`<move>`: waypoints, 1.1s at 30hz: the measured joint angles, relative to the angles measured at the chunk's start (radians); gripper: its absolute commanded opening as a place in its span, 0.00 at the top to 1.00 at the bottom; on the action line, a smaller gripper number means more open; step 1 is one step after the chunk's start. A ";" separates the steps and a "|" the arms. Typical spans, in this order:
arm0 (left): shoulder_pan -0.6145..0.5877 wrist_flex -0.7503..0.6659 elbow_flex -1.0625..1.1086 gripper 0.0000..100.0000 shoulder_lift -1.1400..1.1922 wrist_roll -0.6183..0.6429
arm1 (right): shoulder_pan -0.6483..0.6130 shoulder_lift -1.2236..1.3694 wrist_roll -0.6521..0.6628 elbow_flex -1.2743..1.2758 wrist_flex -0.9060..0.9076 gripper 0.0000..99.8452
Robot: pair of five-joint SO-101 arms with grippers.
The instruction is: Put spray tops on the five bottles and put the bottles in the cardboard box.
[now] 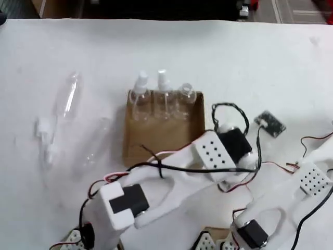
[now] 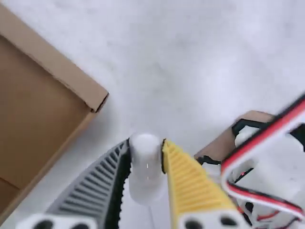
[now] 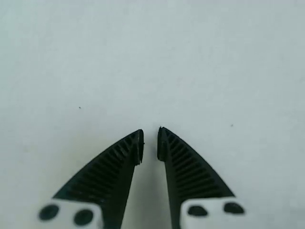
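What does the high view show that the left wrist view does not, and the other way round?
The high view adds three upright bottles in the cardboard box and two bottles lying on the table. The left wrist view adds the left gripper shut on a white piece, probably a spray top. Both have the box and the table.

Robotics lab bench, white-covered table [image 1: 156, 47], loose wiring [image 1: 177, 167], circuit board [image 1: 269, 124]
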 measured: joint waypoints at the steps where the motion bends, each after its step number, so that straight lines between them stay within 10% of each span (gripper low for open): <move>1: -0.008 0.002 -0.031 0.98 0.000 0.000 | -0.002 -0.008 0.000 -0.002 0.017 0.94; 17: -0.043 0.003 -1.002 0.98 -0.002 -0.459 | -0.130 -0.068 0.046 -0.084 0.404 0.95; 23: -0.043 -0.020 -1.051 0.98 -0.040 -0.746 | -0.252 -0.110 0.163 -0.077 0.473 0.98; 33: -0.064 -0.143 -1.066 0.98 -0.199 -0.783 | -0.276 -0.391 0.173 0.115 0.474 0.98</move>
